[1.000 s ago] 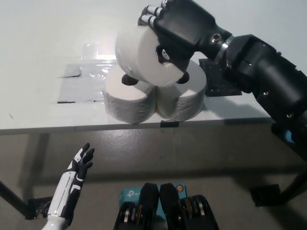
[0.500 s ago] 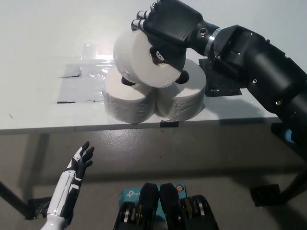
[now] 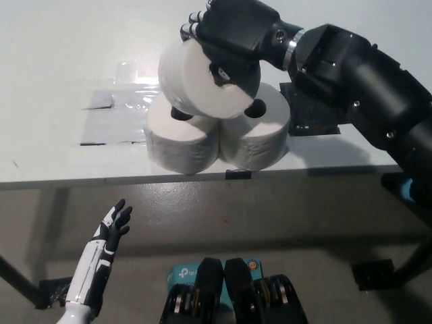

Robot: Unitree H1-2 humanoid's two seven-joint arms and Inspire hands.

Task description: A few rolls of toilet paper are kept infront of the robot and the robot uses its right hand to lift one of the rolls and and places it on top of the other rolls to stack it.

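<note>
White paper, soft and squashy, is what the black right hand (image 3: pixel 233 34) has hold of: its fingers are wrapped over the top of a toilet roll (image 3: pixel 202 77), curling down the far side, with what looks like a thumb hooked into the cardboard core on the near face. That grip suits the stuff, since a roll yields when squeezed from the sides, whereas a hold through the core keeps it from slipping. The held roll sits directly under the hand, tilted with its flat face turned toward the camera, not yet level.

Below the hand, two more rolls stand upright on the white table (image 3: pixel 54 162), pressed side by side: the left base roll (image 3: pixel 181 142) and the right base roll (image 3: pixel 260 135). The held roll hangs over the seam between them, which is likely the steadiest seat, as both tops would share its weight. Whether its lower edge already touches them I cannot quite tell; the view is too steep.

Judging by the tilt, the roll needs laying flat before release, or it may roll off.

Far below and to the left of the working hand, the white left hand (image 3: pixel 111 226) rests idle under the table edge, fingers spread, holding nothing
</note>
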